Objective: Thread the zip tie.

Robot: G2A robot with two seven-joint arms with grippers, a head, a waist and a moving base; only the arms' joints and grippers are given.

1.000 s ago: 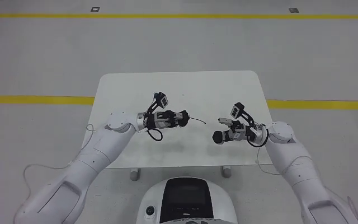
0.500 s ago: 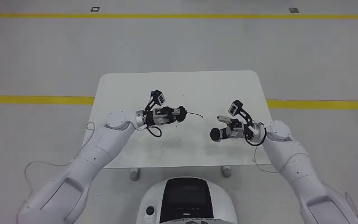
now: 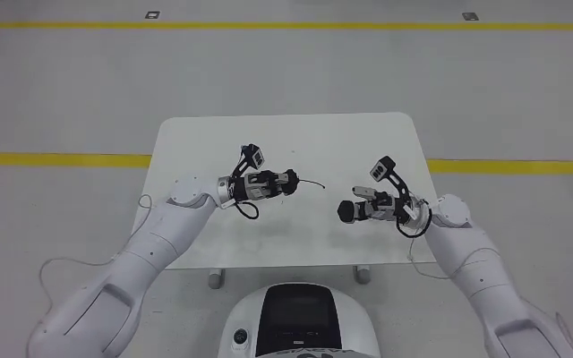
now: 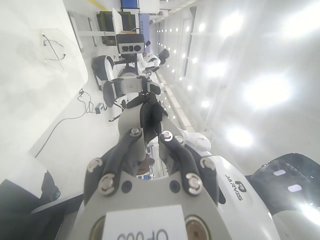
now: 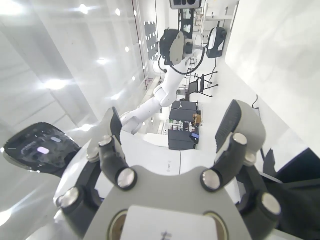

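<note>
Above worktop (image 3: 358,143) centre, both arms were held off the surface, facing each other.

Item 1: zip tie (image 3: 312,184). Thin black plastic strap, flexible, slightly bowed. Free end jutted toward robot's right, clear of worktop.

Item 2: left gripper (image 3: 288,185). Grey metal w/ dark pads, fingers pressed together, pinching zip tie at one end. Held roughly level, prob. to offer free end as a steady target.

Item 3: right gripper (image 5: 175,117). Fingers spread wide, ribbed black pads, nothing between. Sat near strap's tip but apart, prob. lined up to receive it.

Which end was pinched, head or tail: couldn't tell.
</note>
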